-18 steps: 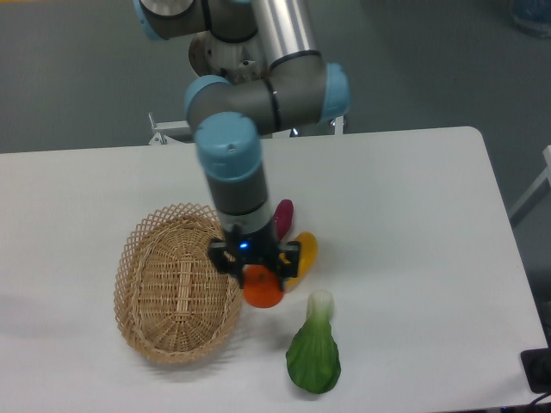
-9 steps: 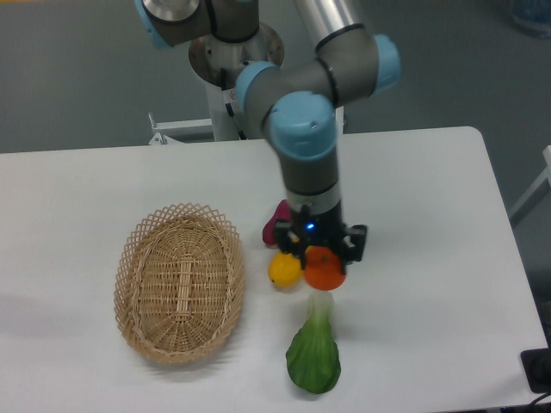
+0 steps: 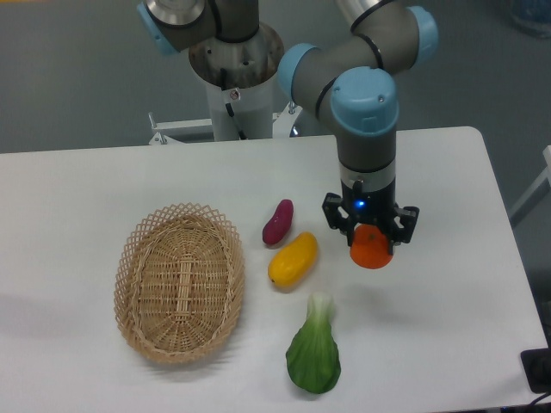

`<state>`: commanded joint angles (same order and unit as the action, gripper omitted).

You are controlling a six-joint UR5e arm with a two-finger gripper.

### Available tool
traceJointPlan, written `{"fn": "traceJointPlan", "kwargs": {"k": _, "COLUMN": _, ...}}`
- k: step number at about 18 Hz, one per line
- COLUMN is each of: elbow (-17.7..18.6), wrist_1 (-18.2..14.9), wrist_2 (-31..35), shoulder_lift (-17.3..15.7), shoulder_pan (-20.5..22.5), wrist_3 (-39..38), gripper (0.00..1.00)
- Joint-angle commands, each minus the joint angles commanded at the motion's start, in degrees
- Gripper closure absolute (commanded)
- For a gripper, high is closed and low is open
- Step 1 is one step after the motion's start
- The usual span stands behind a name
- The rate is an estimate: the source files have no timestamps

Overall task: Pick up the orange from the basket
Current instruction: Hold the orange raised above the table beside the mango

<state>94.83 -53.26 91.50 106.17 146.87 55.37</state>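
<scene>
We observe the gripper [image 3: 371, 243] pointing straight down over the white table [image 3: 448, 172], with its jaws clamped on the orange [image 3: 371, 249]. The orange sits between the two fingers, its lower half showing below them; it is held well clear of the table surface. A blue indicator light is lit on the gripper body just above the jaws.

The basket [image 3: 180, 282] lies well apart from the jaws, to their left in the view, and holds nothing. Between the basket and the jaws lie a yellow-orange elongated fruit [image 3: 293, 259] and, just above it, a purple elongated item [image 3: 278, 221]. A green leafy vegetable [image 3: 314, 348] lies below and left of the jaws.
</scene>
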Motion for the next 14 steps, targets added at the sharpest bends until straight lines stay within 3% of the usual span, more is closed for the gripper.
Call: {"fn": "traceJointPlan", "kwargs": {"k": 14, "elbow": 0.1, "wrist_1": -0.2, "wrist_2": -0.1, "shoulder_lift": -1.1, "shoulder_pan": 0.0, "wrist_3": 0.0, "gripper": 0.37}}
